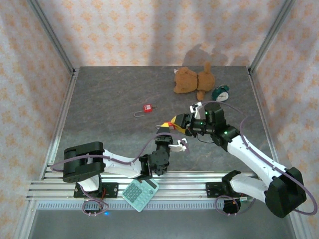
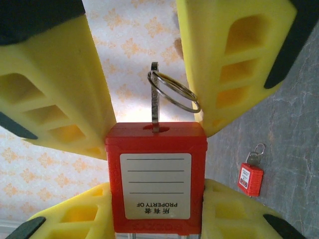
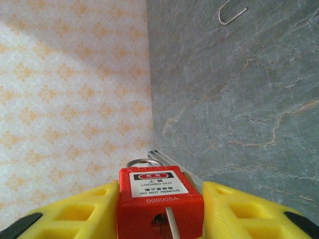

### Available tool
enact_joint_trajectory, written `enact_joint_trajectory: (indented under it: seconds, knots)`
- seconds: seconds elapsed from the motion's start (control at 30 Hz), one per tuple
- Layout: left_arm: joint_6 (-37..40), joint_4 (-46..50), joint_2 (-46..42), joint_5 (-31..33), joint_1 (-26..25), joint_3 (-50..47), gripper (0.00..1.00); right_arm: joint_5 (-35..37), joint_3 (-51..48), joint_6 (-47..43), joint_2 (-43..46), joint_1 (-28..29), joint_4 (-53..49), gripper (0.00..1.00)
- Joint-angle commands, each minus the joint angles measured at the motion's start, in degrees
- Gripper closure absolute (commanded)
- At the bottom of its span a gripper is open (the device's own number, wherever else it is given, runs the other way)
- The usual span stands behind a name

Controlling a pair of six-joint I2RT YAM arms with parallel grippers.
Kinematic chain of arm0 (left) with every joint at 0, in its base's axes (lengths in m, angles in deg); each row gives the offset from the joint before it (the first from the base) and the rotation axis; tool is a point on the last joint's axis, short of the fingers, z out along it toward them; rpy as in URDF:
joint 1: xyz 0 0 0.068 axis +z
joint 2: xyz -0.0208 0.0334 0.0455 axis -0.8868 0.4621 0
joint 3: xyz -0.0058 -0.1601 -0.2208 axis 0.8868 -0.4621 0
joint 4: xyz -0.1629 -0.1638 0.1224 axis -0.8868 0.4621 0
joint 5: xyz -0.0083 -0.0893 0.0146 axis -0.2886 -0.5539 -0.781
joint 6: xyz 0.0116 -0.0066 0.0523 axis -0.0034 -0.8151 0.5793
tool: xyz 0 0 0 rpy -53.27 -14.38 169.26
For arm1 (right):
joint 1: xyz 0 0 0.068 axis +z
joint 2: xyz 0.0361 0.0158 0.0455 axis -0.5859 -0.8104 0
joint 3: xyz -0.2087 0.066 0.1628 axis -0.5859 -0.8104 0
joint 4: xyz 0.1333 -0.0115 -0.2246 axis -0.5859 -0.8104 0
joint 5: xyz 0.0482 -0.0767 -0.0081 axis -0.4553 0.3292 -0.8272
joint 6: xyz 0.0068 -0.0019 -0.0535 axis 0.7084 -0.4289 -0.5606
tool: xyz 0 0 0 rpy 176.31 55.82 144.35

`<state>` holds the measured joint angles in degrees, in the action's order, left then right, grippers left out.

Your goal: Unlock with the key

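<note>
A red padlock [image 2: 155,174] with a white label is gripped at its sides by my left gripper [image 2: 155,204], keyhole end pointing toward my right gripper. The key [image 2: 155,99] stands in that keyhole with its ring [image 2: 175,93] hanging off it. My right gripper [image 3: 160,188] faces the same padlock [image 3: 159,196], open. Its yellow fingers [image 2: 60,99] flank the key and reach the padlock's corners without pinching the key. In the top view both grippers meet mid-table, right gripper [image 1: 175,122] above left gripper [image 1: 164,137].
A second red padlock [image 1: 147,108] lies on the grey table [image 1: 109,99] beyond the grippers. A brown teddy bear [image 1: 194,79] and a green alarm clock [image 1: 221,93] sit at the back right. A calculator [image 1: 141,193] rests on the near rail.
</note>
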<state>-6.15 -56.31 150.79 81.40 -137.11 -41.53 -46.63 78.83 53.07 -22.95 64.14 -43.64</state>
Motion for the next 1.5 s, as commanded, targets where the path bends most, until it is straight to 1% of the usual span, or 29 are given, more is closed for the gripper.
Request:
enact_joint_trajectory:
  seconds: [0.0, 0.1, 0.27, 0.37, 0.5, 0.53, 0.63, 0.7, 0.8, 0.87, 0.97, 1.07, 1.13, 1.2, 1.27, 1.37, 1.47]
  knots:
    - [0.45, -2.90, 1.06, -0.40, -0.71, 1.45, 0.69, -1.67, -0.15, 1.02, -0.22, -0.14, 4.63, 0.56]
    - [0.53, -3.54, 1.33, -0.57, -0.69, 1.54, 0.69, -2.26, -0.20, 1.09, -0.11, -0.15, 4.60, 0.52]
    - [0.84, -3.71, 1.84, -1.00, -0.70, 2.12, 0.68, -2.80, -0.35, 1.18, -0.05, -0.15, 4.57, 0.50]
    - [1.02, -4.16, 2.29, -1.10, -0.64, 2.22, 0.68, -2.85, -0.48, 1.21, 0.04, -0.15, 4.68, 0.54]
    - [1.18, -4.74, 2.75, -1.01, -0.56, 2.45, 0.66, -3.11, -0.28, 0.88, -0.05, -0.10, 4.76, 0.69]
    - [1.33, -5.03, 2.84, -0.95, -0.59, 2.44, 0.64, -2.89, -0.15, 0.60, 0.08, -0.14, 4.27, 0.71]
    - [1.55, -5.65, 2.78, -0.80, -0.59, 2.31, 0.58, -1.40, 0.35, -0.67, 0.69, -0.08, 2.61, 0.73]
    - [1.51, -5.57, 2.40, -0.62, -0.59, 1.82, 0.51, -0.36, 0.90, -1.40, 1.05, -0.23, 1.55, 0.73]
    - [0.49, -4.51, 1.31, -0.32, -0.71, 0.95, 0.35, 1.02, 1.67, -2.37, 1.01, -0.37, 0.50, 0.73]
    - [-0.98, -2.53, -0.09, -0.05, -0.78, 0.34, 0.26, 1.82, 2.28, -2.96, 0.86, -0.56, 0.01, 0.72]
    - [-5.54, 3.68, -3.50, 0.22, -0.97, -0.60, 0.18, 2.40, 3.24, -3.63, 0.36, -1.26, -0.44, 0.72]
    - [-13.55, 16.28, -8.61, -0.34, -1.18, -0.80, 0.14, 2.68, 4.38, -4.46, 0.03, -1.97, -0.91, 0.71]
    - [-21.16, 26.98, -12.53, -1.25, -1.22, -0.15, 0.13, 2.92, 5.33, -5.43, -0.29, -2.29, -1.76, 0.71]
    - [-30.78, 38.85, -17.03, -2.72, -1.05, 0.99, 0.15, 3.15, 5.98, -6.59, -0.68, -2.45, -2.97, 0.71]
    - [-37.38, 47.24, -20.27, -4.03, -0.91, 1.38, 0.17, 3.40, 6.05, -7.50, -0.93, -2.69, -3.96, 0.71]
    - [-40.74, 52.79, -22.71, -3.80, -0.95, 0.63, 0.19, 3.48, 5.85, -8.11, -1.02, -3.04, -4.23, 0.71]
    - [-41.70, 53.77, -23.99, -2.45, -0.95, 0.18, 0.19, 3.89, 5.96, -8.68, -0.88, -3.11, -4.63, 0.71]
